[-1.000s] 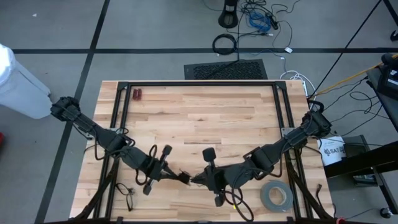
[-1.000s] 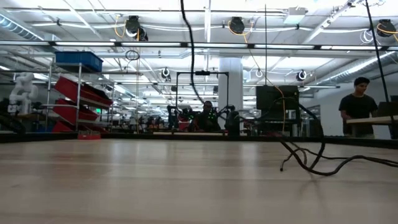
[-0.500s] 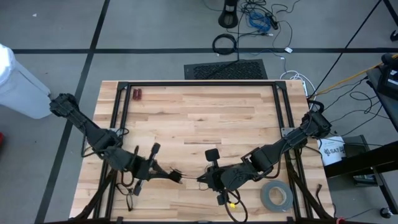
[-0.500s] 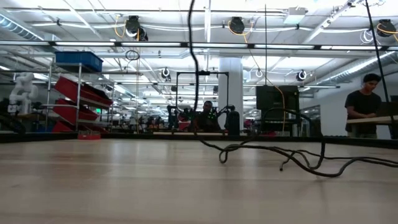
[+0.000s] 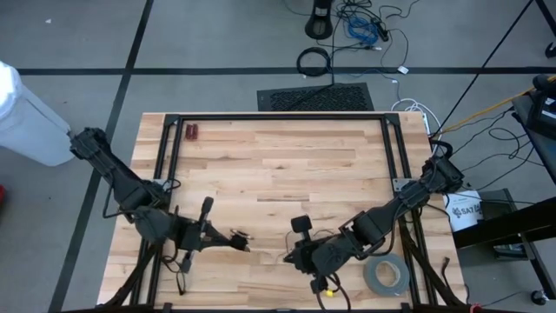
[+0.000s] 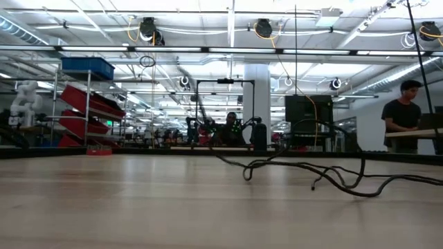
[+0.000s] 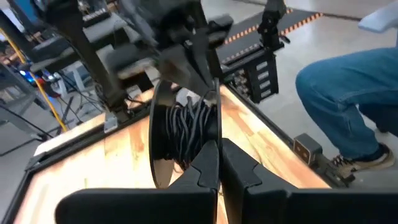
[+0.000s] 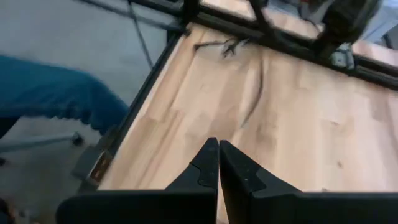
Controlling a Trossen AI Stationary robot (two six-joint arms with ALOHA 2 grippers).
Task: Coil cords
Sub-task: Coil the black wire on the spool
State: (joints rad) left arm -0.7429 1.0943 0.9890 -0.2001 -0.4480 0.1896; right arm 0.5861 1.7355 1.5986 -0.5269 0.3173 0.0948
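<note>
The cord shows in the left wrist view as a small bundle of wound black strands point(image 7: 194, 127), right at the tips of my shut left gripper point(image 7: 219, 149). In the high view that gripper point(image 5: 242, 245) hovers over the near left part of the table. My right gripper point(image 5: 290, 258), also shut, hovers a short way to its right. In the right wrist view nothing shows between its fingers point(image 8: 218, 147); a thin dark strand point(image 8: 252, 99) runs over the wood ahead. Loose black strands point(image 6: 325, 174) lie on the table in the low view. My left gripper has the cord bundle's near lower edge point(image 7: 205, 144) at its shut fingertips, coming at it nearly level from the table's left. The tips themselves hide the place of contact. The bundle stands off the table beyond the fingers.
A grey tape roll point(image 5: 385, 276) lies at the near right. A small red thing point(image 5: 190, 132) sits at the far left corner. More thin black strands point(image 5: 177, 271) lie near the left rail. Black frame rails point(image 5: 170, 165) border the table. A person point(image 6: 403, 111) stands beyond it.
The two grippers, close together a second ago, have drawn apart: the left toward the table's left edge, the right toward the near edge, tipping further down. In the low view a cord that hung down from above has sunk, and a new strand now lies on the table.
</note>
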